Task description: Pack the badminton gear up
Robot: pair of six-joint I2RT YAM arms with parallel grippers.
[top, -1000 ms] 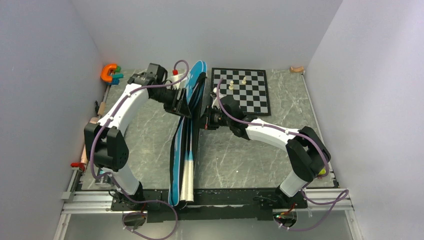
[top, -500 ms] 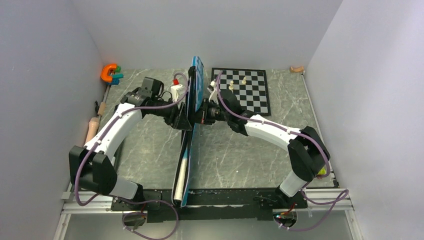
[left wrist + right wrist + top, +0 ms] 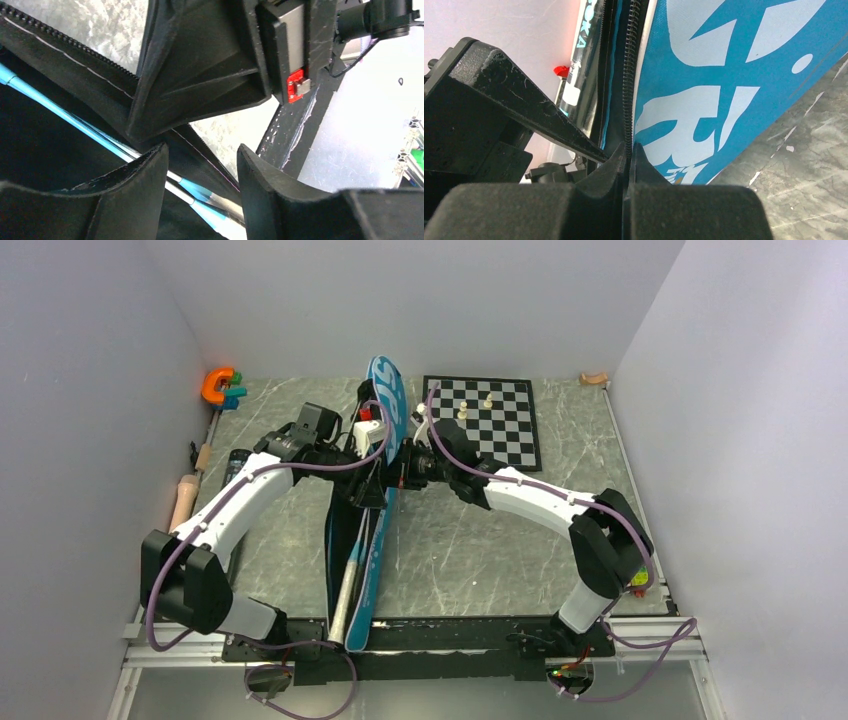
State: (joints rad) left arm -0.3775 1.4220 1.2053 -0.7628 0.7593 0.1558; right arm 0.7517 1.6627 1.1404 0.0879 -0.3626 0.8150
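Blue SPORT bag (image 3: 386,405) mid-table, running 12 to 6 o'clock, far end tipped up on edge. R gripper (image 3: 626,150) clenched on its zipper edge. L gripper (image 3: 202,156) fingers apart astride the black rim, prob. not gripping. Inside, racket handle (image 3: 343,592) toward 6.

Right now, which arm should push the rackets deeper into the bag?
Left, probably: left gripper is open over the racket shafts in the blue bag; right gripper is shut on the zipper edge.
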